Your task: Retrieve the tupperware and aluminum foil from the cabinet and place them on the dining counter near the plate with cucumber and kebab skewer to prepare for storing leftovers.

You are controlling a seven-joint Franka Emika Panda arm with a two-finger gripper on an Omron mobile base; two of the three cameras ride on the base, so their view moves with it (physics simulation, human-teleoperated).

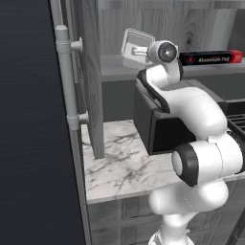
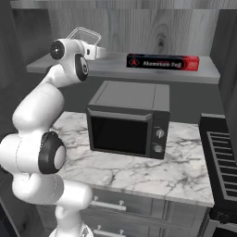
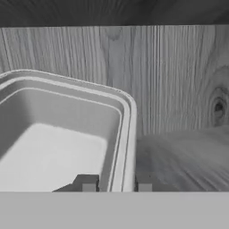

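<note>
The clear tupperware (image 1: 136,44) is tipped up off the cabinet shelf (image 2: 115,69), its open side showing in the hand view (image 3: 58,143). My gripper (image 3: 116,183) straddles its right rim wall, one fingertip inside and one outside, shut on that wall. From the base views the gripper (image 1: 138,50) (image 2: 101,52) reaches into the cabinet at the shelf's left part. The aluminum foil (image 2: 163,62) (image 1: 210,58), a black box with red ends, lies flat on the shelf to the right, apart from the tupperware (image 2: 84,35). The dining counter, plate, cucumber and kebab skewer are out of view.
The cabinet door (image 1: 89,72) stands open at the left with its metal handle (image 1: 67,76). A black microwave (image 2: 127,120) sits on the marble counter (image 2: 139,173) right under the shelf. A dark stove (image 2: 224,157) lies at the right. The cabinet's wood-grain back wall (image 3: 179,80) is close behind.
</note>
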